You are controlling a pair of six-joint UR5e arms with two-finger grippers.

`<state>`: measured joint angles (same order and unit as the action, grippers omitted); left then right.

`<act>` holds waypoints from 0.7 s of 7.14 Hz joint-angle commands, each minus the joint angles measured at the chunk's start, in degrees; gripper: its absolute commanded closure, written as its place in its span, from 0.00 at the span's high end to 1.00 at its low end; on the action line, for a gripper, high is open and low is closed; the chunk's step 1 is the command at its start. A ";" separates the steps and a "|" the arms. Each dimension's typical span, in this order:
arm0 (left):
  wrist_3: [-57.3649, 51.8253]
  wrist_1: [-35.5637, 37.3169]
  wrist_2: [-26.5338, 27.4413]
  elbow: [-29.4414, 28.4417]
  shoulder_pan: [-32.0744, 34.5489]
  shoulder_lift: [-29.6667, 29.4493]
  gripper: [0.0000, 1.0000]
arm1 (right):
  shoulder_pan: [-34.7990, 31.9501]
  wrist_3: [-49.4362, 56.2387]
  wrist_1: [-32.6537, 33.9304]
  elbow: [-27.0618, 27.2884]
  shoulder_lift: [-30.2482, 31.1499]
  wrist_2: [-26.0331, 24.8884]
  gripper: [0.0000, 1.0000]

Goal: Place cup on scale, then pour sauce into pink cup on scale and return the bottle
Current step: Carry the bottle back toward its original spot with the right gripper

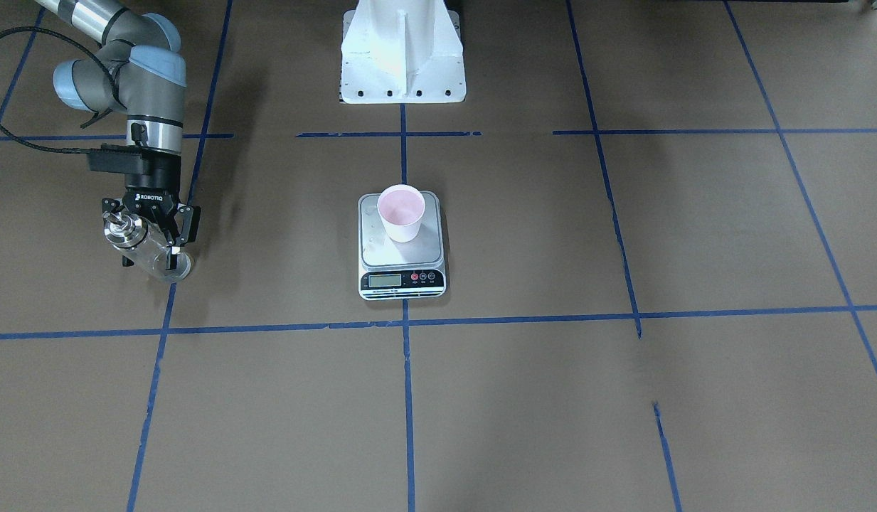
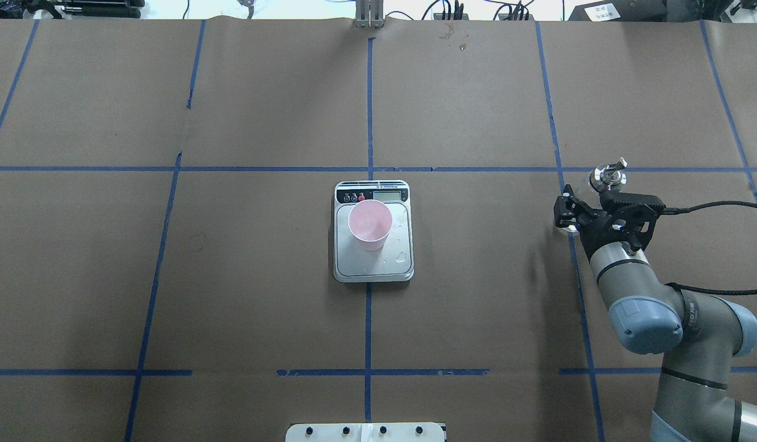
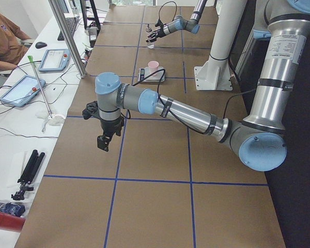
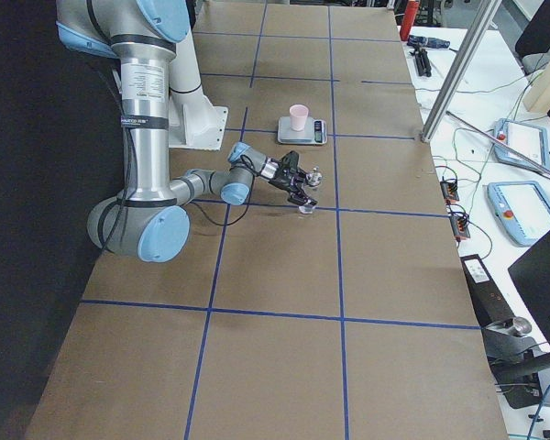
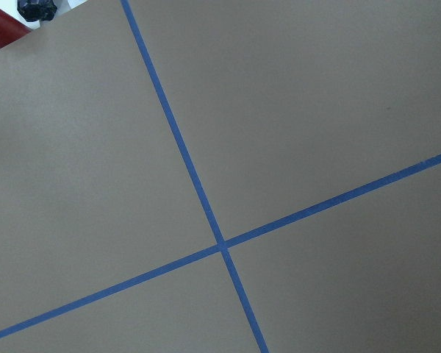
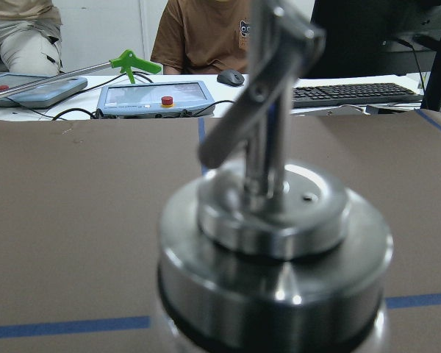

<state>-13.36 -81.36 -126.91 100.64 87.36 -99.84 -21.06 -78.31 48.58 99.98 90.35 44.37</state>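
The pink cup (image 1: 401, 212) stands upright on the scale (image 1: 402, 280) at the table's middle; both also show in the overhead view, the cup (image 2: 369, 224) on the scale (image 2: 373, 271). My right gripper (image 1: 151, 250) is shut on the glass body of the clear bottle (image 1: 129, 232), far to my right of the scale. The bottle's silver collar and spout (image 2: 607, 177) rise above the fingers and fill the right wrist view (image 6: 272, 220). The sauce inside cannot be made out. My left gripper (image 3: 103, 143) hangs over bare table, seen only from the side, and is wide open.
The white robot base (image 1: 402, 57) stands behind the scale. A few drops lie on the scale's platform (image 2: 403, 255). Blue tape lines (image 5: 220, 244) cross the brown table. Operators, tablets (image 3: 21, 89) and a metal post (image 3: 67, 36) line the far side.
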 commanded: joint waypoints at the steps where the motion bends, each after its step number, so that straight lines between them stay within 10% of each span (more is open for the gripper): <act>1: 0.00 -0.03 0.00 -0.09 0.00 0.00 1.00 | 0.22 0.00 -0.07 -0.05 0.00 0.19 0.02; 3: 0.00 -0.03 0.00 -0.09 0.00 -0.09 1.00 | 0.40 0.00 -0.07 -0.05 0.00 0.10 0.63; 5: 0.00 -0.03 0.00 -0.09 0.00 -0.09 1.00 | 0.40 0.09 -0.07 0.04 0.00 0.19 0.90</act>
<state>-13.36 -81.39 -126.91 100.55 87.36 -99.92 -20.70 -78.29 48.51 99.99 90.35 44.50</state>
